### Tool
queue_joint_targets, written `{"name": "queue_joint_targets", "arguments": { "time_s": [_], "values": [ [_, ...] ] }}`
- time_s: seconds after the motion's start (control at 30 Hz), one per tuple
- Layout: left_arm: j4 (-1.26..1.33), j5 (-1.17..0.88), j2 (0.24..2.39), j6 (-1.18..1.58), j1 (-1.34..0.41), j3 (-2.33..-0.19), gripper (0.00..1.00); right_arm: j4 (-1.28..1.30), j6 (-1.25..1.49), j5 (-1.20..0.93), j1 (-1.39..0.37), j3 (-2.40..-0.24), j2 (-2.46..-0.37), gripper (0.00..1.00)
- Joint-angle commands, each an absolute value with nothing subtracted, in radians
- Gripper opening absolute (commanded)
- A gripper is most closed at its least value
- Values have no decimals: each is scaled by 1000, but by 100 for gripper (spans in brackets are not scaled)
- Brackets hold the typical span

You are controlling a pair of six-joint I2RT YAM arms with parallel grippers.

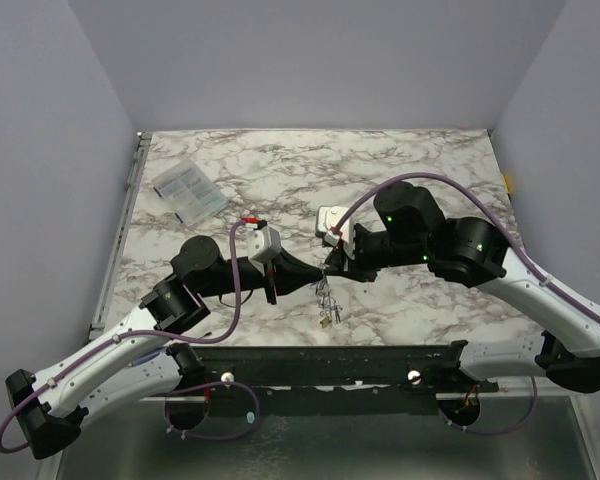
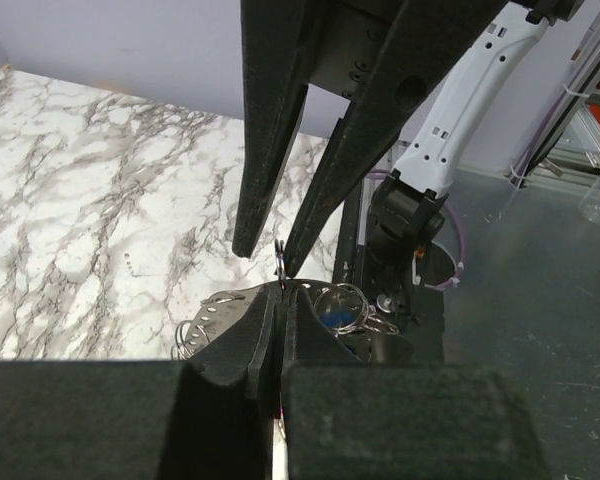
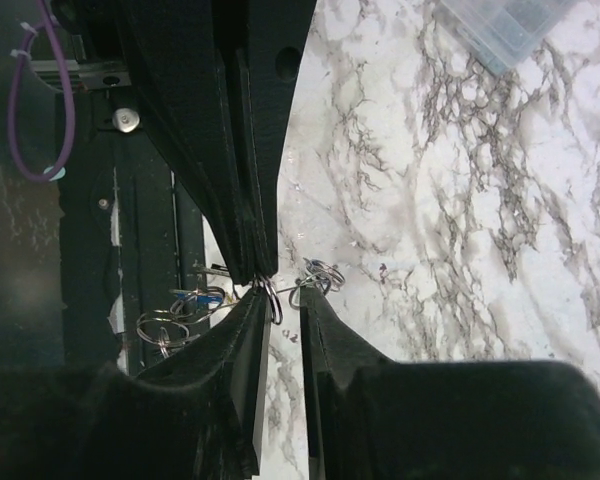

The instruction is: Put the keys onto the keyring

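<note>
Both grippers meet over the table's near middle. My left gripper [image 1: 314, 281] [image 2: 280, 290] is shut on the thin steel keyring [image 2: 280, 256] [image 3: 270, 300], which stands up out of its tips. The keys [image 1: 326, 308] hang in a small bunch under it with more rings; a blue head [image 2: 335, 316] [image 3: 194, 297] shows among them. My right gripper [image 1: 327, 268] [image 3: 285, 298] comes from the opposite side. Its jaws stand a narrow gap apart around the keyring, which lies against one finger [image 3: 257, 312]. A few loops [image 3: 320, 272] lie by the other finger.
A clear plastic packet [image 1: 188, 190] [image 3: 500, 25] lies on the marble table [image 1: 400, 160] at the back left. The black base rail [image 1: 340, 362] runs along the near edge just below the hanging keys. Grey walls close in the sides and back.
</note>
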State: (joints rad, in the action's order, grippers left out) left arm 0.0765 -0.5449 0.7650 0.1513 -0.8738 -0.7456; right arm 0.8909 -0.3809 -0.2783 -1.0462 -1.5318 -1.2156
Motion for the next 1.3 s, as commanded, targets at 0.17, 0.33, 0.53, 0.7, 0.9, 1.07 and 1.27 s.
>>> {"name": "queue_joint_targets", "arguments": {
  "time_s": [0.17,0.33,0.53,0.7,0.9,1.07,1.27],
  "values": [
    [117,-552,760,150,-874,-786,0,927,-385,-307,-1053,-1516,-1235,6],
    [117,-547,756,149,-874,-782,0,874,-385,-324,-1052,-1476,-1207,2],
    [112,-508,761,155,-873,-788,0,704,-352,-330,-1053,-1353,-1110,1],
    [95,-467,746,179,-874,-796,33,545,-315,-304,-1052,-1234,-1023,1],
    [69,-388,686,189,-874,-807,58,412,-288,-275,-1054,-1138,-923,1],
    [26,-321,635,204,-875,-831,62,305,-275,-251,-1053,-1062,-837,1],
    [9,-286,609,266,-873,-832,63,36,-184,-201,-1052,-896,-714,1]
  ]
}}
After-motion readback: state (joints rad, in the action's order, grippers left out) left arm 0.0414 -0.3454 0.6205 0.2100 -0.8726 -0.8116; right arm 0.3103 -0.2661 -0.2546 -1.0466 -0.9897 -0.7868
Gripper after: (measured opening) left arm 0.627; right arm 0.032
